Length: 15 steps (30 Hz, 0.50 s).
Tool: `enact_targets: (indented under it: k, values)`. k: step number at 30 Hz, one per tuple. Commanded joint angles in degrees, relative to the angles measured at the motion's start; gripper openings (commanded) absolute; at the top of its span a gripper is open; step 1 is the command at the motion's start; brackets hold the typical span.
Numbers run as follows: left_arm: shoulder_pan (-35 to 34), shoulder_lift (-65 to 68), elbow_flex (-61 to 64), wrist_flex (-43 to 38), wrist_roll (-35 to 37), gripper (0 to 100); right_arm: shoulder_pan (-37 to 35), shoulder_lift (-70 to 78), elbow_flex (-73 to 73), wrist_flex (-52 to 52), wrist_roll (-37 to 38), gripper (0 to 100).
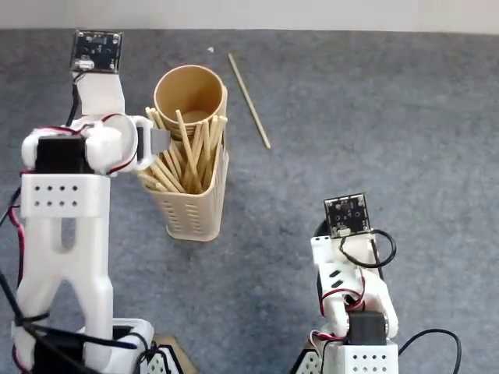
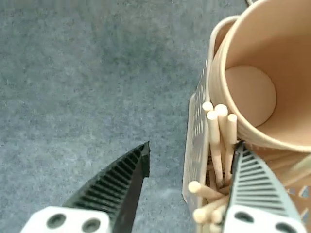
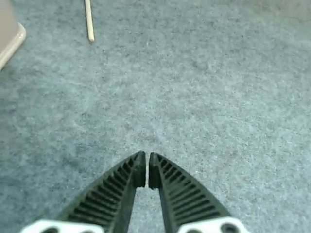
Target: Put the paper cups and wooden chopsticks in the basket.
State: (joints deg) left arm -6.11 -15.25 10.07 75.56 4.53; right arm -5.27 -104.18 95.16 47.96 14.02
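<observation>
A cream perforated basket [image 1: 195, 210] stands on the grey carpet, holding several wooden chopsticks [image 1: 183, 160] and a tan paper cup [image 1: 189, 93] at its far end. The cup [image 2: 252, 92] is upright and empty. My left gripper [image 2: 191, 153] is open and straddles the basket's wall [image 2: 197, 145], one finger outside and one among the chopsticks [image 2: 218, 131]. In the high view the left gripper [image 1: 156, 144] sits at the basket's left rim. One loose chopstick [image 1: 249, 100] lies on the carpet right of the cup. My right gripper [image 3: 146, 170] is shut and holds nothing, low over bare carpet.
The right arm [image 1: 351, 273] is folded back near the front edge, well right of the basket. In the right wrist view the loose chopstick's end [image 3: 89, 19] and a corner of the basket [image 3: 9, 34] lie ahead. Open carpet spreads to the right.
</observation>
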Motion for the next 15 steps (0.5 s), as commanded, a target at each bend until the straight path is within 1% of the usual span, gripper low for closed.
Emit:
enact_targets:
  k: [1,4,9,15]
  values:
    - [0.4,0.3,1.4,-0.7,0.1,26,-0.4,-0.2,3.0,-1.0,0.5,2.9]
    - [-1.2,-0.5,-4.7,1.6,0.3,23,-0.4,-0.2,3.0,-1.0,0.5,2.9]
    - [-4.6,-1.8,-19.4,5.5,0.4,23,-0.4,-0.2,3.0,-1.0,0.5,2.9]
    - [-4.9,-1.5,-36.0,11.8,0.4,23,-0.4,-0.2,3.0,-1.0,0.5,2.9]
